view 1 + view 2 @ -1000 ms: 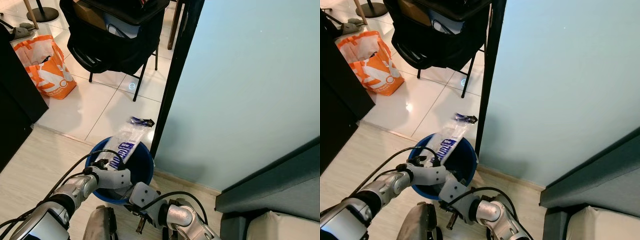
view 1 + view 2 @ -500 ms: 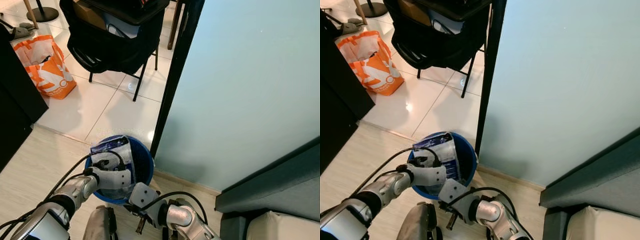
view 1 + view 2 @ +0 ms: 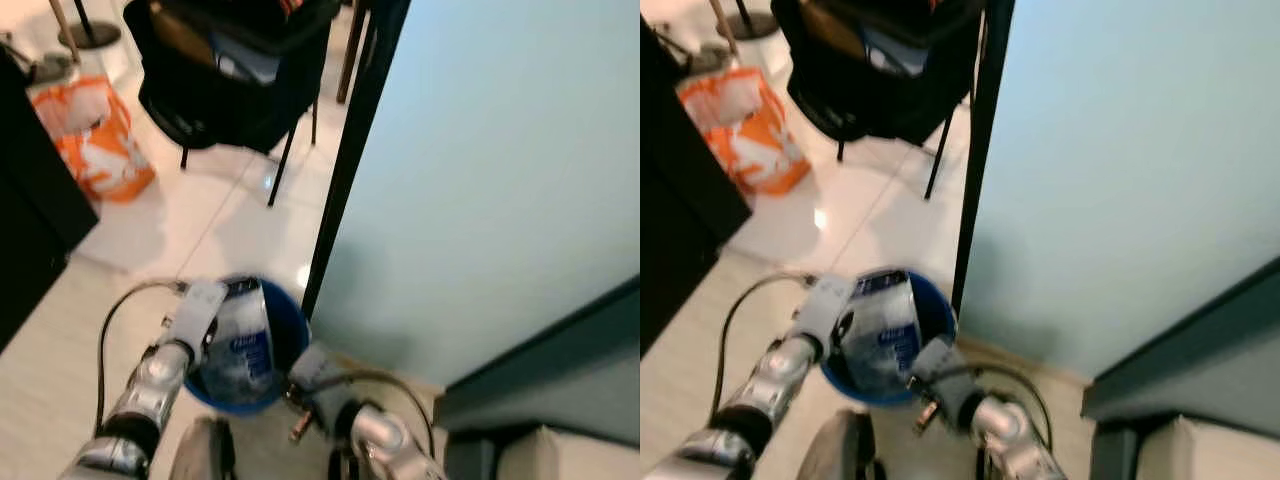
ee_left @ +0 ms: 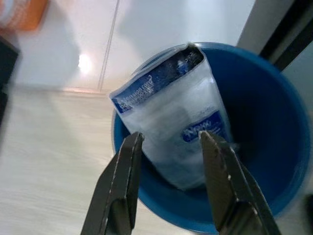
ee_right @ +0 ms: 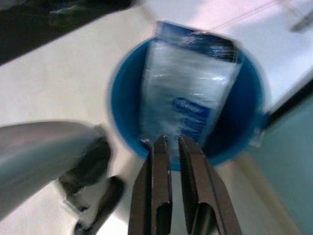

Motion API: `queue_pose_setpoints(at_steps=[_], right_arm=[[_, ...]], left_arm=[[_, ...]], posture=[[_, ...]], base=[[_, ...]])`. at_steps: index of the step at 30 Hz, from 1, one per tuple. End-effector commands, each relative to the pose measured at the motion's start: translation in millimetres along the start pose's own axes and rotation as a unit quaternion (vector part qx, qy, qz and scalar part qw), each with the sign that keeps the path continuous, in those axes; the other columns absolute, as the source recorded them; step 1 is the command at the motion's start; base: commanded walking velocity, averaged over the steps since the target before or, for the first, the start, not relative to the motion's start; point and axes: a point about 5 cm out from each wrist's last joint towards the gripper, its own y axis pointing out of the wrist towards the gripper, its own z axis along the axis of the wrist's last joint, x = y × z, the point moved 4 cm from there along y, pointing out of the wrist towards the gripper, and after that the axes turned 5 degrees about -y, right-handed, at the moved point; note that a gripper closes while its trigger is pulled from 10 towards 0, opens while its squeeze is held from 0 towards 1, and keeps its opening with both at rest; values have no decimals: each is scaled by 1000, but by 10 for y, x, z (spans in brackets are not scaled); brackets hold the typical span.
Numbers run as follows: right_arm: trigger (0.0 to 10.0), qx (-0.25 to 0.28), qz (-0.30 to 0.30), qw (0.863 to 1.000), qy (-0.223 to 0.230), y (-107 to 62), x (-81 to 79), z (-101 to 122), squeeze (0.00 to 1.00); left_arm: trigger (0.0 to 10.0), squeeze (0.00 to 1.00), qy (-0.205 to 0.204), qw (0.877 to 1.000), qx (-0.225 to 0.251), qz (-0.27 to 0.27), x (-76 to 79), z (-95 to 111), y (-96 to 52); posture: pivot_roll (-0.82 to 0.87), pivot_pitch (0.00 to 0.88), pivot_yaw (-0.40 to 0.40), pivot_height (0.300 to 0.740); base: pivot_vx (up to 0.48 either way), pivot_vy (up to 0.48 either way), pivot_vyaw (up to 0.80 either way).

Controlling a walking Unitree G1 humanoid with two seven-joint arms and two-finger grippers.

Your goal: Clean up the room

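The left end effector [image 4: 168,183] hangs released just above the round blue plastic bin [image 4: 274,147], fingers spread, so the clear plastic wrapper with blue print [image 4: 176,132] stands loose inside, leaning on the wall just beyond it; the right end effector [image 5: 173,161] hovers nearly closed, empty.

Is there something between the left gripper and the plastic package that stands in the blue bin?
Nothing visible. The left gripper is open just above the clear plastic package with blue print, which stands tilted inside the round blue plastic bin, its top over the rim.
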Motion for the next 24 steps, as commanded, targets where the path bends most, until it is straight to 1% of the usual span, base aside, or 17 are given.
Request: queue_pose_setpoints(at_steps=[1, 2, 3, 4, 5, 7, 8, 9, 10, 12, 14, 15, 16, 17, 18, 23, 24], right_arm=[[10000, -30, -34, 998, 46, -80, 59, -202, 0], [10000, -38, -71, 994, 80, -120, 173, -269, 0], [10000, -42, -98, 989, 98, -148, 262, -306, 0], [10000, -42, -98, 989, 98, -148, 262, -306, 0], [10000, -47, -120, 986, 108, -167, 334, -332, 0], [10000, -47, -120, 986, 108, -167, 334, -332, 0], [10000, -54, -136, 983, 113, -181, 389, -362, 0], [10000, -54, -136, 983, 113, -181, 389, -362, 0], [10000, -70, -161, 977, 123, -212, 457, -434, 0], [10000, -71, -167, 974, 133, -220, 469, -447, 0], [10000, -66, -168, 974, 138, -222, 470, -437, 0], [10000, -61, -168, 973, 143, -225, 468, -427, 0], [10000, -61, -168, 973, 143, -225, 468, -427, 0], [10000, -55, -174, 971, 156, -232, 470, -421, 0], [10000, -55, -177, 970, 161, -236, 470, -424, 0], [10000, -57, -179, 969, 161, -236, 465, -437, 0], [10000, -58, -179, 969, 159, -233, 460, -439, 0]], left_arm=[[10000, 0, -51, 998, -29, 28, -46, -190, -77], [10000, 0, -82, 995, -49, 41, -24, -319, -151], [10000, 0, -91, 993, -63, 48, 13, -408, -202], [10000, 0, -91, 993, -63, 48, 13, -408, -202], [10000, 0, -78, 994, -70, 44, 63, -468, -235], [10000, 0, -78, 994, -70, 44, 63, -468, -235], [10000, 0, -54, 996, -63, 34, 130, -476, -254], [10000, 0, -54, 996, -63, 34, 130, -476, -254], [10000, 0, -33, 998, -54, 9, 239, -468, -269], [10000, 0, -32, 998, -55, 1, 274, -461, -283], [10000, 0, -20, 998, -53, -12, 314, -441, -293], [10000, 0, -4, 999, -49, -19, 341, -425, -300], [10000, 0, -4, 999, -49, -19, 341, -425, -300], [10000, 0, 15, 999, -41, -26, 371, -383, -319], [10000, 0, 17, 999, -41, -25, 374, -373, -322], [10000, 0, 11, 999, -35, -25, 387, -336, -324], [10000, 0, -3, 999, -36, -22, 392, -337, -325]], posture=[[12, 178, -67, 626], [16, 161, -64, 626], [16, 152, -61, 626], [16, 152, -61, 626], [13, 133, -56, 626], [13, 133, -56, 626], [9, 127, -52, 626], [9, 127, -52, 626], [7, 110, -40, 626], [6, 110, -40, 626], [2, 108, -38, 626], [2, 107, -36, 626], [2, 107, -36, 626], [2, 104, -31, 631], [2, 104, -31, 636], [-3, 102, -23, 646], [-4, 101, -22, 651]], base=[[0, 0, 0], [0, 0, 0], [0, 0, 0], [0, 0, 0], [0, 0, 0], [0, 0, 0], [0, 0, 0], [0, 0, 0], [0, 0, 0], [0, 0, 0], [0, 0, 0], [0, 0, 0], [0, 0, 0], [0, 0, 0], [0, 0, 0], [0, 0, 0], [0, 0, 0]])
